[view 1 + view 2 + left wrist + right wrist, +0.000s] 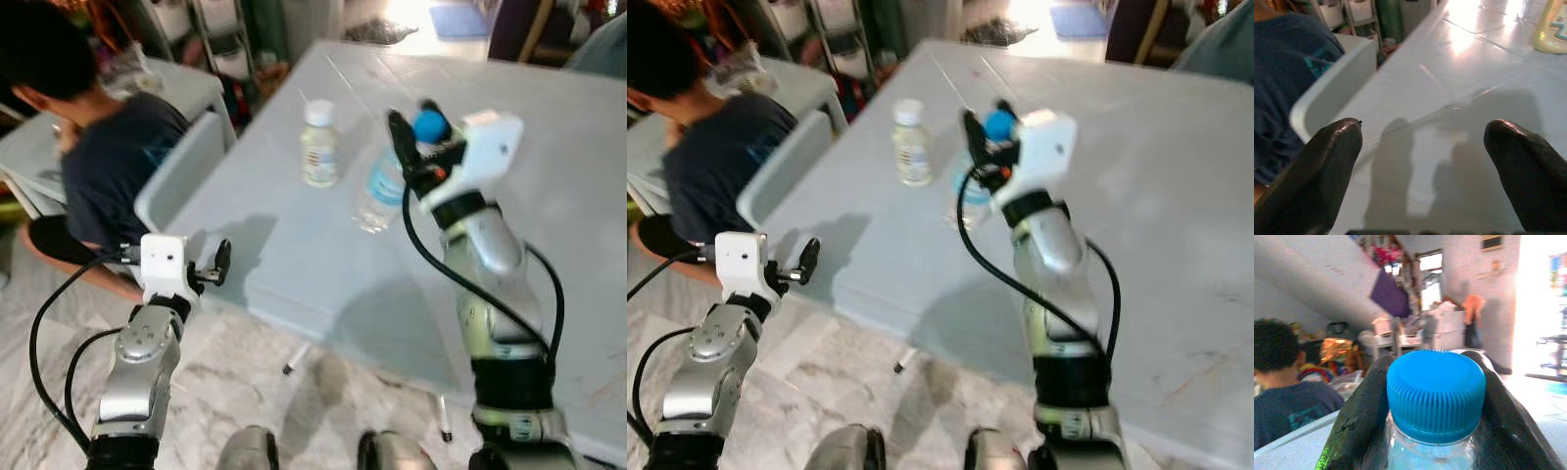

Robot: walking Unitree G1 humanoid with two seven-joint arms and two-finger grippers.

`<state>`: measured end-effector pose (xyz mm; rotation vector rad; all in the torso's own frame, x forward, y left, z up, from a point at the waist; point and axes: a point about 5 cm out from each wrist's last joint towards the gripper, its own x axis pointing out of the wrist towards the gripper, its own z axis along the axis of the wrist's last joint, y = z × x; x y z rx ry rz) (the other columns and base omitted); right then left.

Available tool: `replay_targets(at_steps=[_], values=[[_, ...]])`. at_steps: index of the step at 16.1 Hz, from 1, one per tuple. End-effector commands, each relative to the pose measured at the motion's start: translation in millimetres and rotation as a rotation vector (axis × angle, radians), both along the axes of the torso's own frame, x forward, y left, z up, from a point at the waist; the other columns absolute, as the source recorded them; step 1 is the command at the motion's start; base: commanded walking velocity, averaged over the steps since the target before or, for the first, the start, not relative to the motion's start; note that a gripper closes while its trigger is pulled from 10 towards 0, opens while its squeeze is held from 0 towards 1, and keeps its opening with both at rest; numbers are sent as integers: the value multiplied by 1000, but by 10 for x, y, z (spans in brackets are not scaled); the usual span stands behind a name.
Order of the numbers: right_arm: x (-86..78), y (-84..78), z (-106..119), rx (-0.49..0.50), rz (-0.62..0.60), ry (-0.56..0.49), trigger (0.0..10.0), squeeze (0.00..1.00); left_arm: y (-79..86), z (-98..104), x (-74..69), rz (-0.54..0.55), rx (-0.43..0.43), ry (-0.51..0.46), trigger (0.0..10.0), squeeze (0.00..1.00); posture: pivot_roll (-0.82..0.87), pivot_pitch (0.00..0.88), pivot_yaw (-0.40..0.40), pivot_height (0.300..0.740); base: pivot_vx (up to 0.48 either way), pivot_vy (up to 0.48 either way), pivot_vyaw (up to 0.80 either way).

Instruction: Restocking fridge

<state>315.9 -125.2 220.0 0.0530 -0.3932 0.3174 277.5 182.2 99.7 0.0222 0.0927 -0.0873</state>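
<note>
Fingers of my right gripper (411, 132) are clamped around the neck of the blue-capped water bottle (382, 191) standing on the table (294, 255); my left gripper (217, 266) hangs spread apart at the edge. White-capped bottle (319, 145) waits untouched, so restocking has barely begun

Both head views looked forward and down from above over the same pale table (294, 255). The left wrist camera skimmed low along that table's top. The right wrist camera sat very close behind a blue bottle cap (1436, 394), facing the room.
</note>
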Motion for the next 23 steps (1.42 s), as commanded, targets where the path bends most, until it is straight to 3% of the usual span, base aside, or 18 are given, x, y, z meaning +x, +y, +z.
replay_targets(at_steps=[1, 4, 7, 11, 13, 15, 16, 18, 20, 23], values=[[-8, 69, -172, 9, 10, 84, 10000, 0, 75, -63, -33, 33, 6, 22, 10000, 0, -8, 48, 74, 740, -259, 405, 0], [-10, 108, -460, -4, 14, 161, 10000, 0, 14, -82, 31, 16, 5, 12, 10000, 0, -5, 22, 65, 740, -257, 407, 0], [9, -29, -639, 43, -76, 261, 10000, 0, 115, -50, 23, 82, 25, -19, 10000, 0, -2, 4, 61, 740, -160, 420, 0], [-50, 20, -776, -29, -44, 269, 10000, 0, 241, -230, -108, 132, 52, 26, 10000, 0, -5, 0, 55, 740, 0, 421, 0], [-96, 71, -957, 0, -36, 330, 10000, 0, 306, -456, -269, 160, 50, 94, 10000, 0, -2, 0, 52, 740, 0, 422, 0], [-107, 81, -998, -20, -47, 336, 10000, 0, 325, -525, -318, 167, 64, 112, 10000, 0, -6, 0, 52, 740, 0, 424, 0], [-108, 126, -965, 28, 10, 346, 10000, 0, 318, -558, -349, 162, 79, 114, 10000, 0, -4, 0, 54, 740, 0, 420, 0], [-109, 291, -829, 116, 172, 319, 10000, 0, 299, -513, -265, 160, 99, 85, 10000, 0, 11, 0, 54, 740, -240, 420, 0], [-232, 553, -737, 96, 410, 277, 10000, 0, 306, -457, -179, 171, 89, 57, 10000, 0, 4, 0, 60, 740, -257, 337, 0], [-274, 599, -690, 17, 442, 218, 10000, 0, 284, -436, -149, 165, 101, 40, 10000, 0, -1, 0, 60, 740, 0, 0, 0]])
